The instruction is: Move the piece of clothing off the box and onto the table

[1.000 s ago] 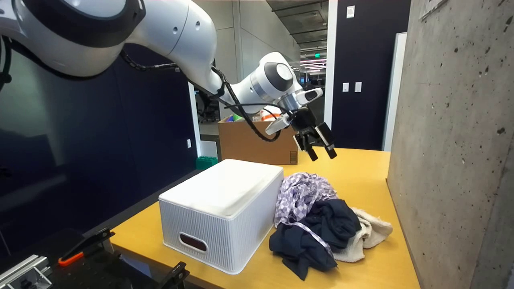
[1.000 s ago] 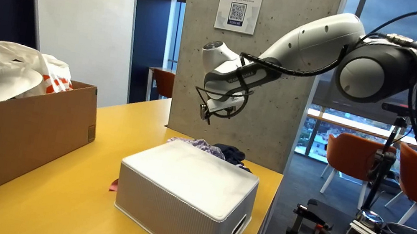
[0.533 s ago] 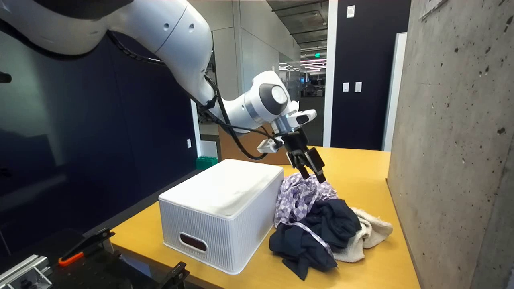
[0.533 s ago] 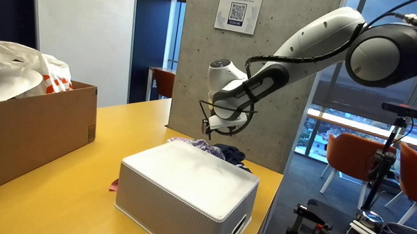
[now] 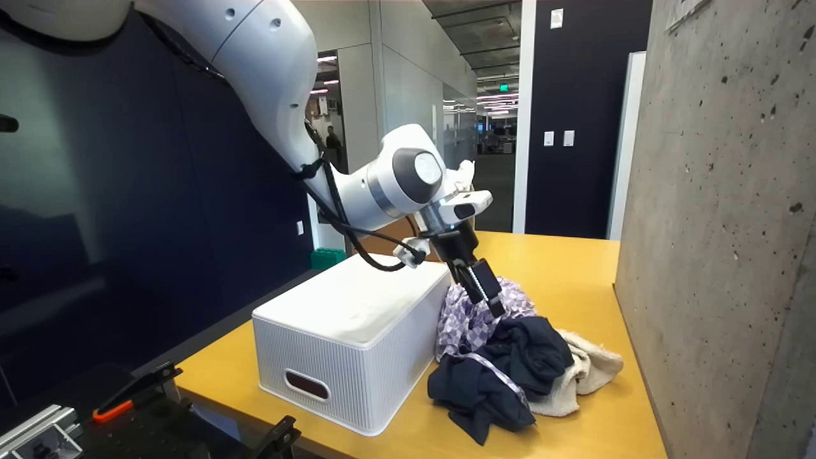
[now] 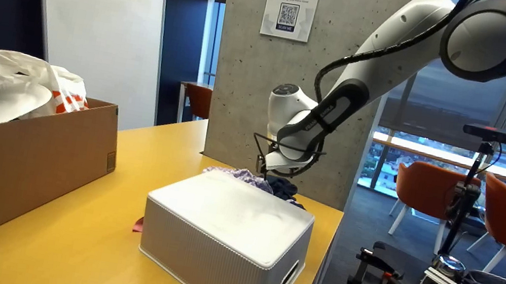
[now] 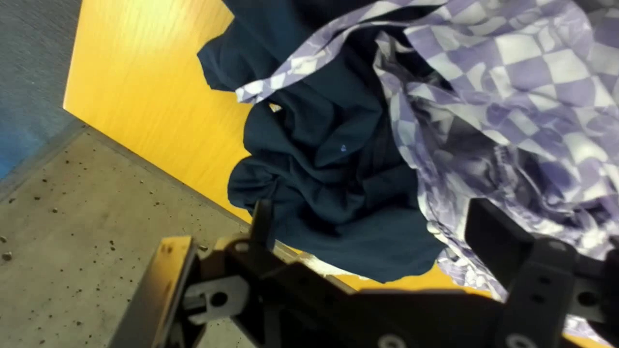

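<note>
“Yellow table (image 5: 564, 280) holds the white box (image 5: 347, 306), then checked clothing (image 5: 456, 328) just right of it?”

“Yes, gripper (image 7: 371, 212) above, spread, empty; the checked strip (image 7: 307, 64) crosses the navy garment (image 7: 338, 140), so one pinch might drag both”

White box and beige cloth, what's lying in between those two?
In an exterior view, the lavender checked garment and the dark navy garment lie between the white box and the beige cloth.
</note>
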Controlling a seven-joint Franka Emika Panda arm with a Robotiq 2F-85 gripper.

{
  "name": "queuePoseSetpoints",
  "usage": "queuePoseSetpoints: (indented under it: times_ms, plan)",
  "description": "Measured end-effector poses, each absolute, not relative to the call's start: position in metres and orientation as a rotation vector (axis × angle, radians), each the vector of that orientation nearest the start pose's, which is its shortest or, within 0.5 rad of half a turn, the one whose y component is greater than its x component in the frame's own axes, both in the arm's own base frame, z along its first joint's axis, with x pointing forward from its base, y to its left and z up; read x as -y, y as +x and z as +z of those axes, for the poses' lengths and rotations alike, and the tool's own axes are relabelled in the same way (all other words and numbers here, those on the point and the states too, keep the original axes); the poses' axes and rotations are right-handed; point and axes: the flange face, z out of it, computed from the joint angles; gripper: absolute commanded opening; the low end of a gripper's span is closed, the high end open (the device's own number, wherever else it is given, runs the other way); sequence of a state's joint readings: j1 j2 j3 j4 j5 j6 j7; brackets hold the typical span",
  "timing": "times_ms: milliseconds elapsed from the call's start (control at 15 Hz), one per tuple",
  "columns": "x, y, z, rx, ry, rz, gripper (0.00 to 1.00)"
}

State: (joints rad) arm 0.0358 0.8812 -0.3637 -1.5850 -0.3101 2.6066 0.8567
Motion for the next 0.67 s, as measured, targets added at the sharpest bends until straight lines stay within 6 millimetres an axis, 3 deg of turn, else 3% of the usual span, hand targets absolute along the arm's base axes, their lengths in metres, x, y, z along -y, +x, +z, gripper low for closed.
queuePoseSetpoints:
  times_ms: [333,667]
  plan:
    - [0.193,0.664,0.132,-1.377,-3.230,-0.413,1.00]
    - [0.168,0.645,0.113,-1.357,-3.250,-0.347,1.00]
